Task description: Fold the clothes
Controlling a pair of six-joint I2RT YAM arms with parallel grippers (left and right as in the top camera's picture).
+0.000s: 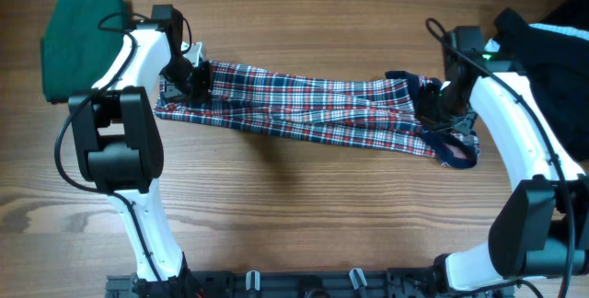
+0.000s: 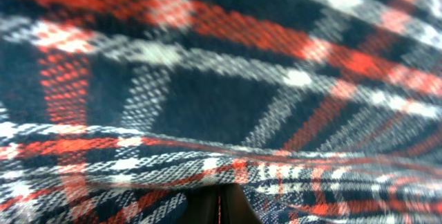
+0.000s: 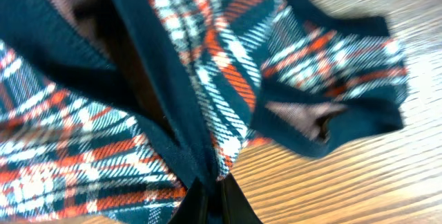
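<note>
The plaid dress [image 1: 313, 107], red, white and navy with navy trim, is stretched in a long folded band across the table between both arms. My left gripper [image 1: 189, 77] is shut on its left end; in the left wrist view plaid cloth [image 2: 221, 79] fills the frame above the closed fingertips [image 2: 231, 207]. My right gripper [image 1: 434, 107] is shut on the navy-trimmed right end, and the right wrist view shows the trim [image 3: 200, 162] pinched between the fingers [image 3: 238, 203]. A navy strap loop [image 1: 456, 154] trails at the right. A folded dark-green garment [image 1: 81, 40] lies at the far left; a black one [image 1: 552, 45] at the far right.
The wooden table [image 1: 304, 215] shows bare in front of the dress. Both arm bases stand at the near edge, the left arm's links [image 1: 120, 142] close to the dress's left end.
</note>
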